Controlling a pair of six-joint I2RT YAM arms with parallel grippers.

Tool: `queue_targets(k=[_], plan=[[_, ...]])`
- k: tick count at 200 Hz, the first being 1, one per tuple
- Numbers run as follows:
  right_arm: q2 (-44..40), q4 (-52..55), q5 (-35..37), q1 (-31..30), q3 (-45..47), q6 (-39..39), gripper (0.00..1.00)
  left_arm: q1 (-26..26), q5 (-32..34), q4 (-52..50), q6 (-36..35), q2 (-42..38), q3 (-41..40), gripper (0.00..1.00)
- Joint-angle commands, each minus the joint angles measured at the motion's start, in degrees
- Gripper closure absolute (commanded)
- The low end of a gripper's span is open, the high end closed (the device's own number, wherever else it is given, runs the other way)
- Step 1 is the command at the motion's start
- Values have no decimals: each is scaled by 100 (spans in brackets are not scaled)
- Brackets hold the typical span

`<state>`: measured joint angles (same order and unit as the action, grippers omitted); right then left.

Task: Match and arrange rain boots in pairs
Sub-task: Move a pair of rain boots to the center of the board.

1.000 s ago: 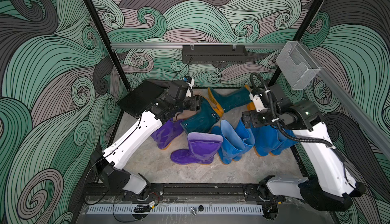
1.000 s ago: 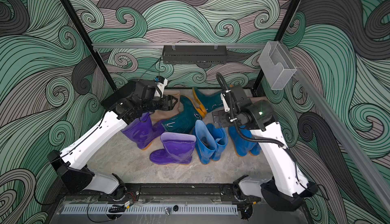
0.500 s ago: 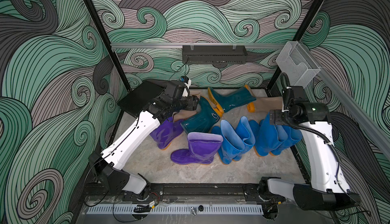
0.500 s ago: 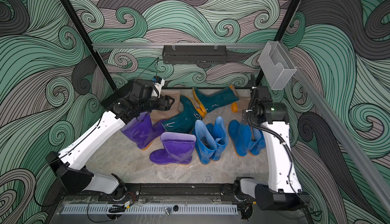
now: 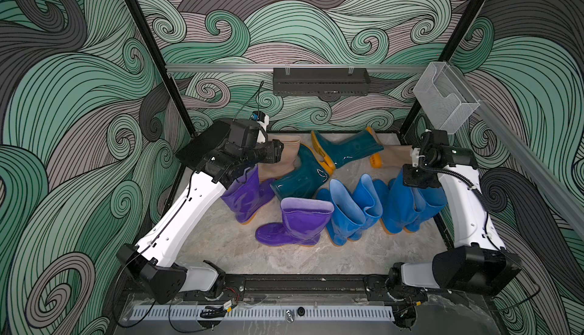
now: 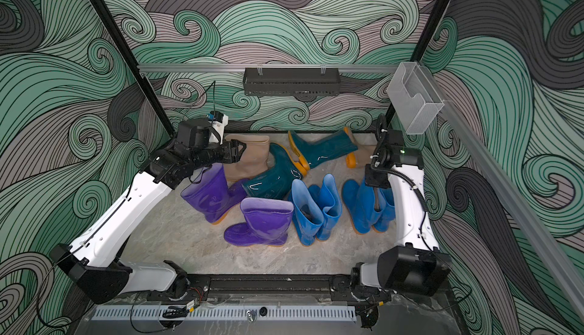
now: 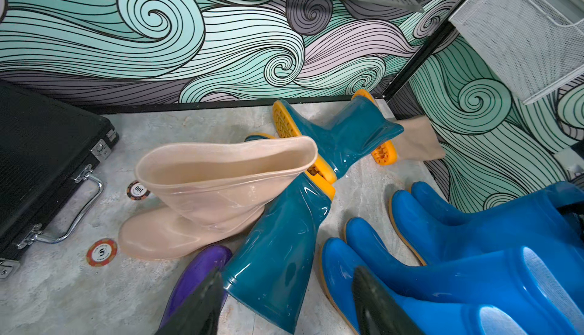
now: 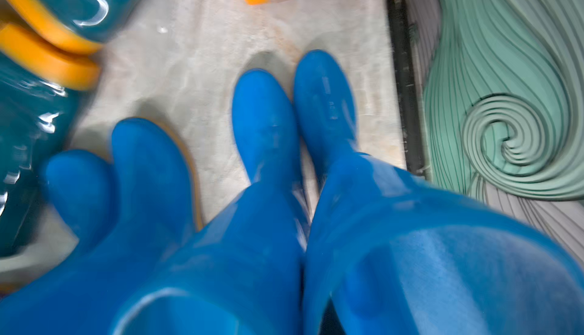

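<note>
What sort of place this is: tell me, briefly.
Most likely a robot test cell, not a home or shop: wave-print walls on black frame posts box in a marbled tabletop, two white arms are mounted on its front rail, and rain boots lie between them.

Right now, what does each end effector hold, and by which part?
Left end effector: open, empty, by the beige boot. Right end effector: shut over the blue pair beneath it; grip on a rim cannot be told.

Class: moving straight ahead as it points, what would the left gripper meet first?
Probably the beige boot, ahead of the left gripper; the nearer dark teal boot beside it is close, depth unclear.
</note>
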<state>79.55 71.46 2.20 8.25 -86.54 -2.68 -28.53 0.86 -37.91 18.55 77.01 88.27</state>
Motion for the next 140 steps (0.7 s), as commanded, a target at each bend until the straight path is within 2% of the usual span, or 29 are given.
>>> queue_targets(k=[1,41,66,87,99,106,121,140], plan=[[77,-225,-1126,-166,-360,-98,100,151,29,-133,-26,-91,-24,34],[219,-111,-1362,-420,-634,518,100,350,80,-253,24,-200,-61,34],[268,-121,-1067,-427,-602,563,100,418,179,-360,-49,-238,-143,34],[218,-6,-922,-432,-454,499,79,419,365,-605,-221,-175,-135,31],[71,11,-880,-438,-385,447,53,413,483,-711,-331,-165,-167,30],[-35,16,-823,-443,-364,427,44,419,574,-755,-411,-183,-196,29],[-258,73,-639,-474,-458,443,31,419,810,-914,-537,-217,-214,25],[-443,199,-417,-582,-763,487,23,423,1071,-1159,-796,-254,-183,20]])
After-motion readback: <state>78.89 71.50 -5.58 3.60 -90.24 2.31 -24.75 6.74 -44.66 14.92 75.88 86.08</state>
